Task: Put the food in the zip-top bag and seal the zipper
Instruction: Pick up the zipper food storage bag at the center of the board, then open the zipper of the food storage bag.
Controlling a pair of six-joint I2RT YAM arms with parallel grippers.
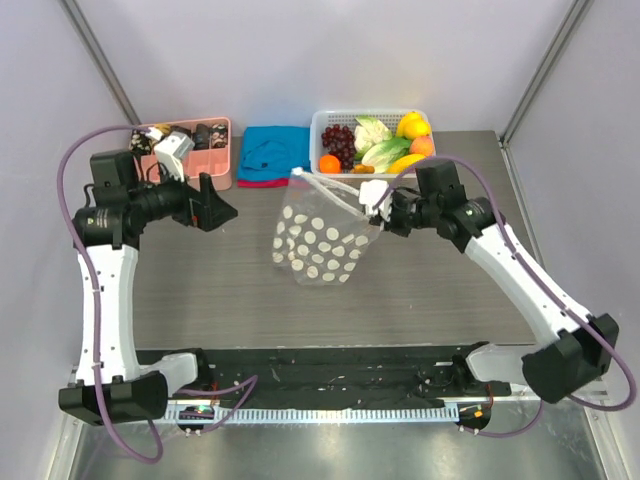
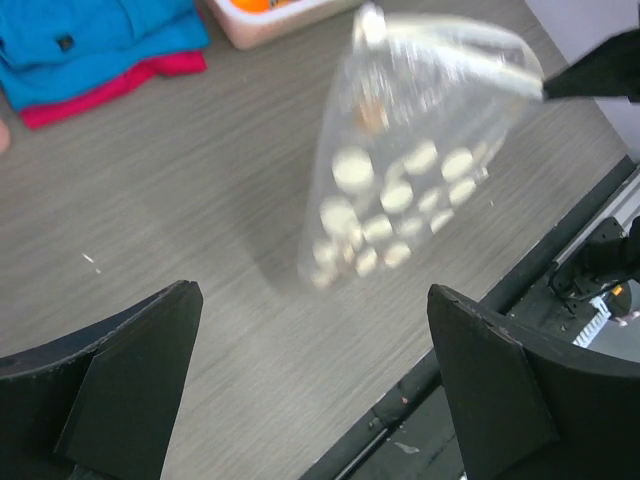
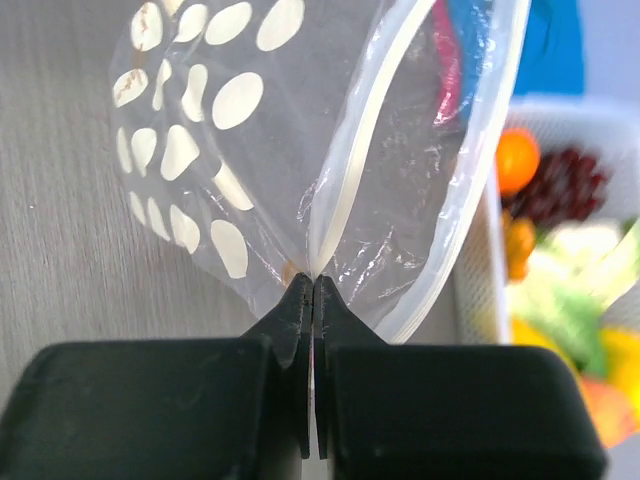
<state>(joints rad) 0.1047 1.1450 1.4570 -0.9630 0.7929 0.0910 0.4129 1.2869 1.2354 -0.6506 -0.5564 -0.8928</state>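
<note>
I have the right gripper [image 3: 313, 285] pinched tight on the rim of the bag [image 1: 315, 240]. Its two fingers are pressed together on the plastic right beside the zipper [image 3: 350, 150]. Holding it by that edge lifts the bag off the table [image 1: 200, 290], so it hangs just in front of the basket [image 1: 318, 125] with its dotted body sagging away from the basket.

The mouth gapes a little. In the right wrist view the two sides of the strip curve apart above my fingers and the opening faces the basket. I judge that this shortens the carry for each piece.

The food [image 1: 385, 145] all lies in the basket, with the orange, the grapes and the leafy green packed together. I can see nothing of it in the bag, though a small brownish speck on the plastic is too blurred to name.

The left gripper [image 1: 215, 205] stands wide open and holds nothing. It is well to the left of the basket, beyond the blue cloth [image 1: 272, 152] that lies just beside the basket. Its jaws point toward the bag, as I read it, so that arm is free either to take the far lip or to fetch food. One pinch point lets a floppy bag twist, so I expect the mouth may fold shut.
</note>
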